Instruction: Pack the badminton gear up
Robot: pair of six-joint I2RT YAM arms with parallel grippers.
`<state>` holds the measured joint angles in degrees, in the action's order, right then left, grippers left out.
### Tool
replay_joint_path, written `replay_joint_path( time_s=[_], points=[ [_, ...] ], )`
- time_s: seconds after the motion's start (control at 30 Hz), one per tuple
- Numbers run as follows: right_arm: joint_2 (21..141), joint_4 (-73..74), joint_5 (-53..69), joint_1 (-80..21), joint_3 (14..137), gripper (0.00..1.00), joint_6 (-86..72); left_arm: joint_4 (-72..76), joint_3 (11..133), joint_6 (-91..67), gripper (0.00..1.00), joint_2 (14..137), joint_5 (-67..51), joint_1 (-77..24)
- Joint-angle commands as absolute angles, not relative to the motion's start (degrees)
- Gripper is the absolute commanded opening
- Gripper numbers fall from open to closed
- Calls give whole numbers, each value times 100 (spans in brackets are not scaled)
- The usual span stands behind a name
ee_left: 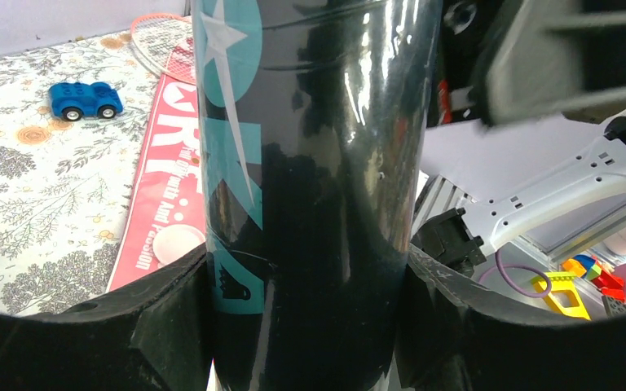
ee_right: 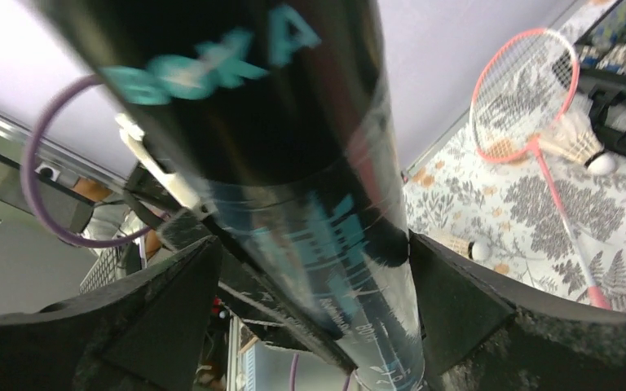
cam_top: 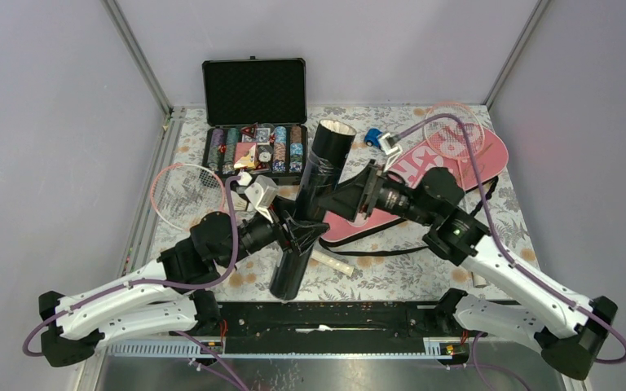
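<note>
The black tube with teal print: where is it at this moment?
In the top view, the black tube is at mid-table, held by the left gripper, with the right gripper closing around it, in front of the poker chip case.

Two pink-framed rackets [cam_top: 186,194] [cam_top: 448,122], two white feather shuttlecocks [ee_right: 575,137] [ee_right: 456,244], one black teal-printed tube [cam_top: 326,163]. Plus one each: pink cover [cam_top: 489,155], blue toy car [cam_top: 372,137], black chip case [cam_top: 254,90].

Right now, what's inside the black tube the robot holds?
The black tube looks open at its far end, where only a pale inner rim shows. Its dark wall hides everything deeper, so I cannot tell whether it's full or empty.
</note>
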<state>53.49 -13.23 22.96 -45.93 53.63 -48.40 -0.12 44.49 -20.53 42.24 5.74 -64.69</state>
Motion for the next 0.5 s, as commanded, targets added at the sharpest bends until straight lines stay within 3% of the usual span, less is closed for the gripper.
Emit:
replay_joint_path(
  time_s=[0.0,0.2,0.37,0.43,0.47],
  points=[
    [5665,-1680,2104,-4905,5540,91,-4751,677,4582,-2126,42,4235,389,-6478],
    [5893,-2026,1844,-5100,5449,86,-4952,669,4572,-2123,47,4238,415,-6478],
    [5899,-2240,1827,-5124,5257,73,-5047,642,4470,-2200,52,4165,455,-6478],
    [5800,-2317,1767,-5124,5164,70,-5036,614,4412,-2239,57,4112,473,-6478],
    [5748,-2329,1706,-5124,5126,70,-5013,570,4398,-2234,65,4089,445,-6478]
  ],
)
